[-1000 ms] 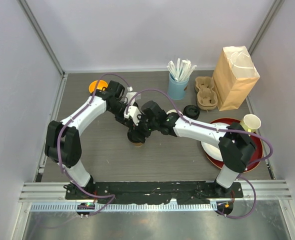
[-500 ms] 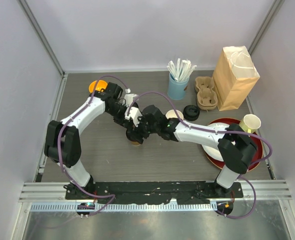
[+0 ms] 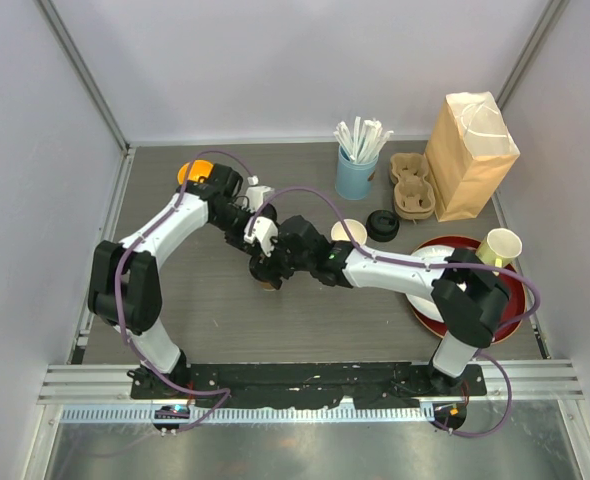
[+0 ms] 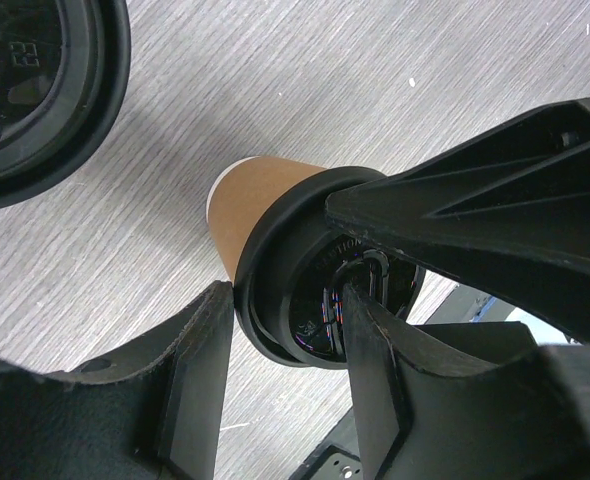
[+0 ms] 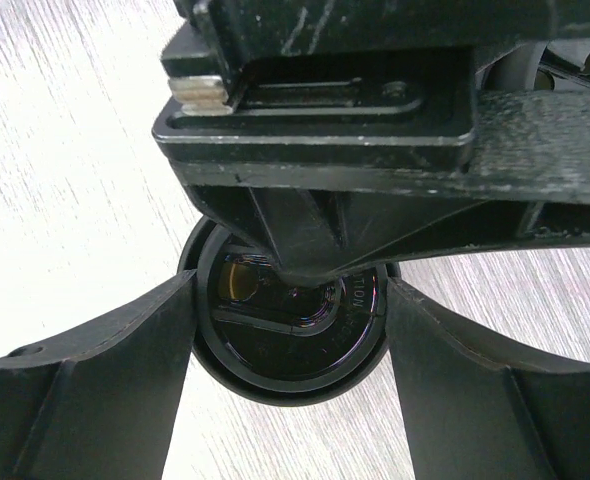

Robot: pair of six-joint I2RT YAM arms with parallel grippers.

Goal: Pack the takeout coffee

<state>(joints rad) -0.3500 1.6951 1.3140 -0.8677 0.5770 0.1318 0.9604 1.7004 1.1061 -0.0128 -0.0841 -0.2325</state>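
Observation:
A kraft-brown takeout coffee cup (image 4: pixel 250 205) with a black lid (image 5: pixel 285 345) stands mid-table, under both grippers (image 3: pixel 269 284). My right gripper (image 5: pixel 290 290) straddles the lid from above, its jaws wide and close along both sides of the rim. My left gripper (image 4: pixel 290 298) stands half apart over the same lid. One of its fingertips (image 4: pixel 220 300) is against the rim's outside, the other lies across the lid's top. Whether it grips is hidden. A second brown cup (image 3: pixel 348 232), lidless and white inside, stands to the right, with a loose black lid (image 3: pixel 382 224) beside it.
At the back stand a light-blue cup of straws (image 3: pixel 356 175), a pulp cup carrier (image 3: pixel 411 185) and a brown paper bag (image 3: pixel 470 150). A red tray (image 3: pixel 510 305) at the right holds a white plate and a pale yellow cup (image 3: pixel 502 245). An orange disc (image 3: pixel 188 172) lies back left.
My right arm has slid slightly left, still over the lidded cup, and its jaws have widened. The lidless cup behind it has come into fuller view. The left arm has barely moved.

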